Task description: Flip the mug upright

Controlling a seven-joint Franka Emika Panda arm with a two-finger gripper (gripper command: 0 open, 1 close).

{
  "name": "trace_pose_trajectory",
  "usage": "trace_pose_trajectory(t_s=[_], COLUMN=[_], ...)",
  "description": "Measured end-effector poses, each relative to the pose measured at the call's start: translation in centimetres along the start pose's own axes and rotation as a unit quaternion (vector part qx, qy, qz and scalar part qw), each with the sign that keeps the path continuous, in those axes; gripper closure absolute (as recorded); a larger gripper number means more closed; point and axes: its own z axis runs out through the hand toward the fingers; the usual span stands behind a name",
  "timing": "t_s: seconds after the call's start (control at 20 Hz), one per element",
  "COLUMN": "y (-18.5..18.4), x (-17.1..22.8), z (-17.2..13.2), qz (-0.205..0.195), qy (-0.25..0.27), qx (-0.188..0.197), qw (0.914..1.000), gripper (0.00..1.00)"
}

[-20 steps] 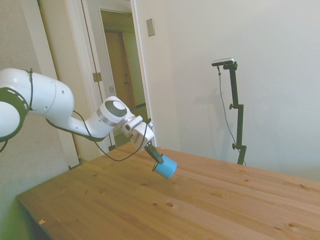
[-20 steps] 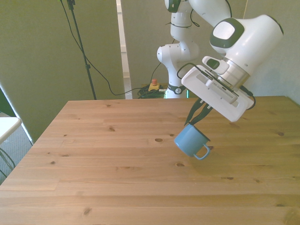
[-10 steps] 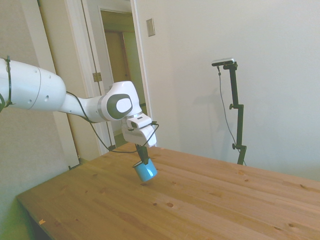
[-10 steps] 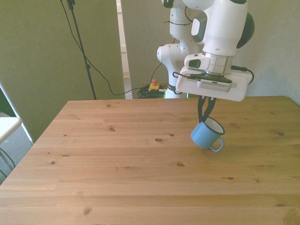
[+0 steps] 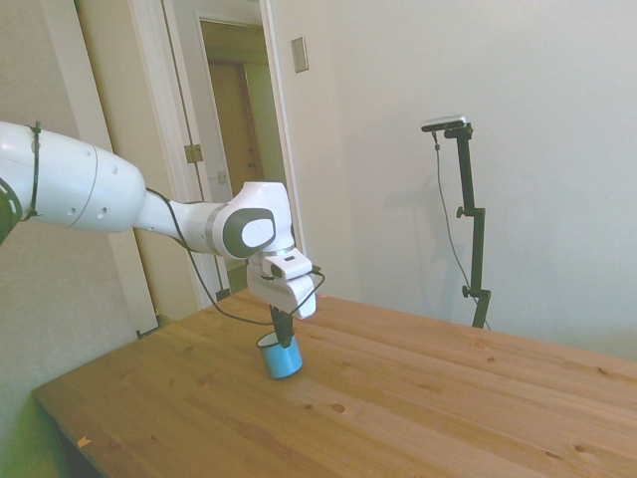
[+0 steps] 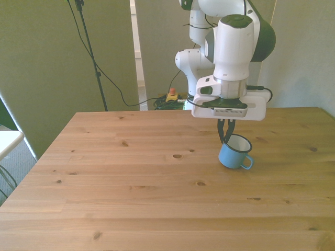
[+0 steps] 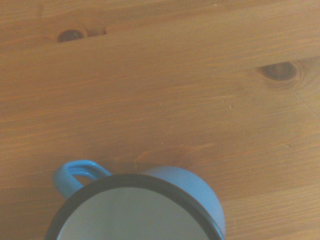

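Observation:
The mug (image 6: 233,155) is light blue with a dark rim, a pale inside and a small loop handle (image 6: 247,163). It stands almost upright, mouth up, on or just above the wooden table (image 6: 131,183), right of the middle in the front view. My gripper (image 6: 226,137) points straight down and is shut on the mug's rim on the left side in the front view. In the side view the mug (image 5: 282,358) hangs under the gripper (image 5: 283,339). The wrist view shows the mug (image 7: 187,189) from above, with its handle (image 7: 79,173) to one side.
Bare wooden boards surround the mug on all sides, with dark knots (image 6: 177,156) in the wood. The table's edge on the front view's right (image 6: 327,112) lies a short way from the mug. An open doorway (image 5: 239,129) stands behind the arm.
The wrist has turned from slanted to pointing straight down. The mug in its grip has swung from tilted to nearly upright and has come down to the table.

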Motion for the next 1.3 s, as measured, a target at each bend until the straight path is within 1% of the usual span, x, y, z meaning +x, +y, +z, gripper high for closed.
trace_pose_trajectory(t_s=[0.15, 0.2, 0.9, 1.15, 1.3], y=[-0.3, -0.3, -0.3, 0.6, 1.6], x=[0.4, 0.5, 0.4, 0.8, 0.6], z=[0.9, 0.9, 0.6, -1.3, -3.1], qz=[0.002, 0.001, 0.001, 0.007, 0.009], qy=[-0.001, -0.001, 0.002, 0.011, 0.017], qx=[-0.001, -0.001, 0.002, 0.015, 0.026], qw=[1.0000, 1.0000, 1.0000, 0.9998, 0.9995], gripper=[1.00, 0.00, 0.00, 0.00, 0.00])
